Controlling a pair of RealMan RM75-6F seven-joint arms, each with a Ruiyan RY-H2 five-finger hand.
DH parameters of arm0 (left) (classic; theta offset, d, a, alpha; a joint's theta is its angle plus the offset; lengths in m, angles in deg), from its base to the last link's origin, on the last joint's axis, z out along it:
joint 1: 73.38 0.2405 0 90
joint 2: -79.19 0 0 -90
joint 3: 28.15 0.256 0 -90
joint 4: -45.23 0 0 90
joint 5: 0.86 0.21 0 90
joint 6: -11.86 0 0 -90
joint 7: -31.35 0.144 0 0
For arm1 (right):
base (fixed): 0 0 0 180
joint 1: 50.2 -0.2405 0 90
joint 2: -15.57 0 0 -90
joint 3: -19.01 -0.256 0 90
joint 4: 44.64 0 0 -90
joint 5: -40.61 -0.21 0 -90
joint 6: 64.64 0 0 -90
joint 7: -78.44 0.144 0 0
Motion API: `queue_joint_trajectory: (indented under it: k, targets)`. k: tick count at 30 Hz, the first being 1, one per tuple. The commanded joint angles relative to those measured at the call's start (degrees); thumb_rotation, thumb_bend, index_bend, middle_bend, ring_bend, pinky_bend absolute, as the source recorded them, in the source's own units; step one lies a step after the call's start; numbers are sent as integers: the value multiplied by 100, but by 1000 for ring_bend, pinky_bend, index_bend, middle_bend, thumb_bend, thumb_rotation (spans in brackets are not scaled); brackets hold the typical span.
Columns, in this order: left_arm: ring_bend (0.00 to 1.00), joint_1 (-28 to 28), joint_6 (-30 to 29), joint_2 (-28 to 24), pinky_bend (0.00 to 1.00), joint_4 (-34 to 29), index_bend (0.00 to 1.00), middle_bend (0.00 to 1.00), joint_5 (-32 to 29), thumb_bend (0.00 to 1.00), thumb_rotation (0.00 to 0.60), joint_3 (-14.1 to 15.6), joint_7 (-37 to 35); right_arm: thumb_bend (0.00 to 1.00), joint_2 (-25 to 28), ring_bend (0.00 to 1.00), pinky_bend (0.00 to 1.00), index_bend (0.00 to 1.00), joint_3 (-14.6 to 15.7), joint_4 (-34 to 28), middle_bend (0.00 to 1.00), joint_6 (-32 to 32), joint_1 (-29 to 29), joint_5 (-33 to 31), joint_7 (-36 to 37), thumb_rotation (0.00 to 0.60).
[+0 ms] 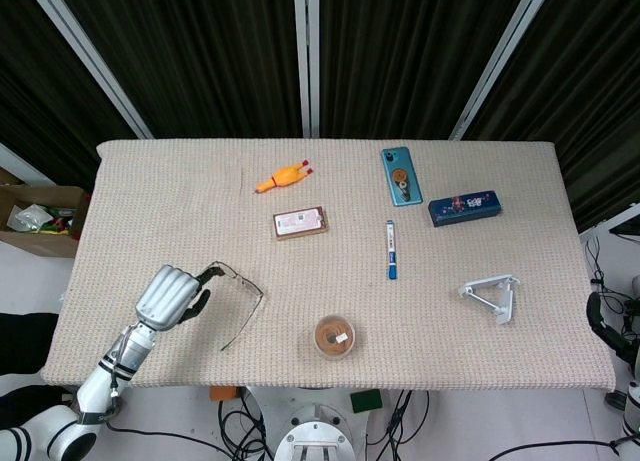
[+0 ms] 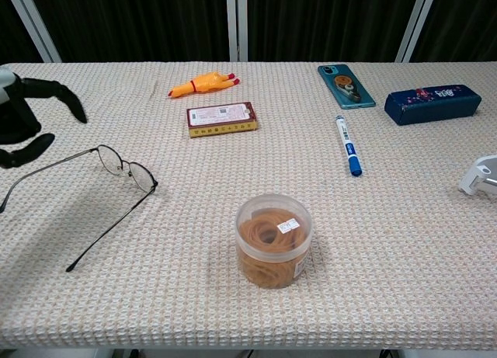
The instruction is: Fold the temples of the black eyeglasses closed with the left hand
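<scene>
Head view gives me the whole worktop (image 1: 500, 231) from above: my left hand (image 1: 172, 295) sits at the near left, its back to the camera, right over the far temple of the black eyeglasses (image 1: 238, 299), so from there I cannot tell whether the fingers touch it. Chest view settles that. The black eyeglasses (image 2: 116, 169) lie open on the cloth, both temples spread, and the left hand (image 2: 23, 117) hangs just above the long left temple with its dark fingers (image 2: 66, 96) curved but apart, holding nothing. Only the head view catches my right arm, at the frame's right edge off the worktop; its hand's dark fingers are visible. A jar of rubber bands (image 2: 272, 240) stands near the eyeglasses, to their right.
</scene>
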Motion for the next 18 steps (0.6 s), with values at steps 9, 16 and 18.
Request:
queue_joint_trajectory:
  k: [9,16,18]
  targets:
    - [929,-365,1330,-63,953,-561,110,989,-1414,613,600,-14,1260,435,31,0,0,0,-67,-6,0,-146,74,-81,10,600]
    - [929,-580,1815,-55,953,-707,112,986,-2009,638,600,53,1707,435,9,0,0,0,-53,30,0,-103,87,-129,18,600]
    - [930,-627,1864,-25,953,-697,112,986,-2130,639,600,56,1789,436,8,0,0,0,-60,32,0,-109,87,-130,14,600]
